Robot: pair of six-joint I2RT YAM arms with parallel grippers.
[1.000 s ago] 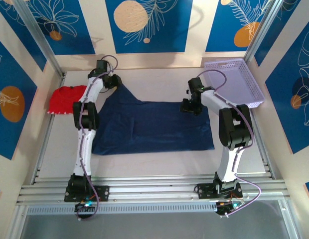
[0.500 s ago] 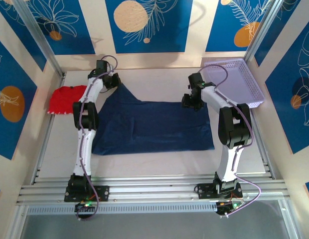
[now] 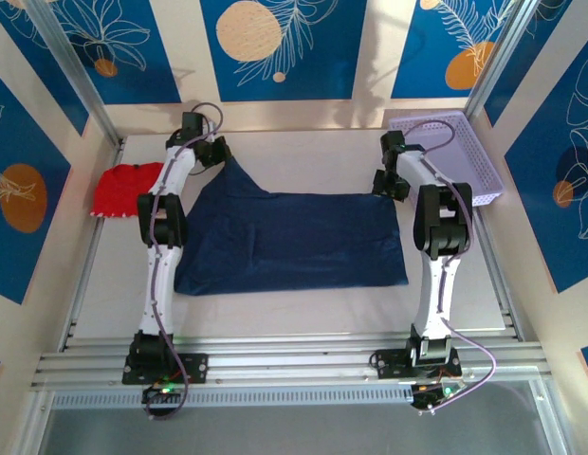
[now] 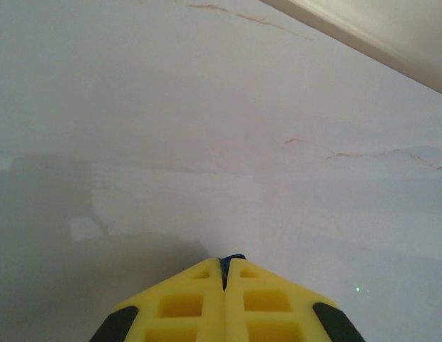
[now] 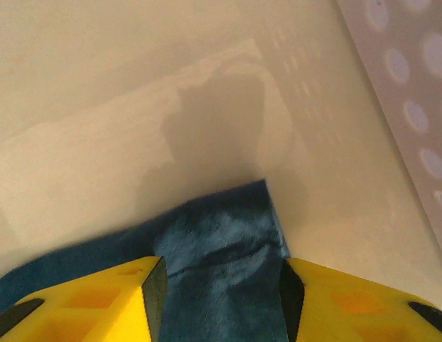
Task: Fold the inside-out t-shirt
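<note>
The inside-out t-shirt (image 3: 289, 237) lies spread on the table (image 3: 303, 308) between the two arms. It is dark navy and mostly flat, with its far-left corner running out to a point at the left gripper (image 3: 216, 154). That gripper is closed, and the left wrist view shows a sliver of blue cloth pinched between its yellow fingertips (image 4: 199, 285), bare table beyond. The right gripper (image 5: 221, 274) sits at the t-shirt's far-right corner with its jaws apart — the corner lies between them, not clamped. A lilac perforated basket (image 3: 465, 152) stands near that corner, at the table's far right. A red garment (image 3: 123, 188) lies at the far left, apart from the t-shirt
</note>
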